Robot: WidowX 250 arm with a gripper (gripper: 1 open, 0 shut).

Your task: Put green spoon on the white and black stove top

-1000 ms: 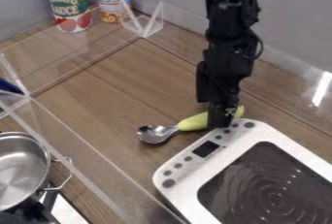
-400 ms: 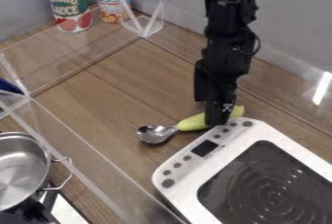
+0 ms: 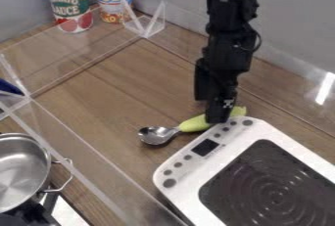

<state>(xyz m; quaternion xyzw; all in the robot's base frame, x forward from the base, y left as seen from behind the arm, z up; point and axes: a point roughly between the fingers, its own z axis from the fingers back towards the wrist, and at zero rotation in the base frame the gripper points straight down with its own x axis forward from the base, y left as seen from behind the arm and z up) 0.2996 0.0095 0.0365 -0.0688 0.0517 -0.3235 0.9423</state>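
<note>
The black hand [image 3: 216, 111] has lifted a touch since a second ago, when its fingertips sat lower over the handle of the green spoon [image 3: 183, 127]; they now hang just above that handle, pointing straight down. Its fingers stand apart and grip nothing. The spoon has not shifted at all: it lies flat on the wooden tabletop [image 3: 118, 88], silver bowl toward the left, green handle running right until it almost meets the far left corner of the white and black stove top [image 3: 249, 176]. So the spoon is beside the stove top, not on it, and the task looks to be at its grasping stage, with the lift and the short carry to the right and nearer still to come. Whether the small rise is a re-aim or a retreat cannot be told from here. As for containers, the steel pot [image 3: 20, 176] at the near left shows a bare shiny inside, nothing in it as far as can be seen. Two tins [image 3: 88, 2] stand closed at the far left by the wall.
</note>
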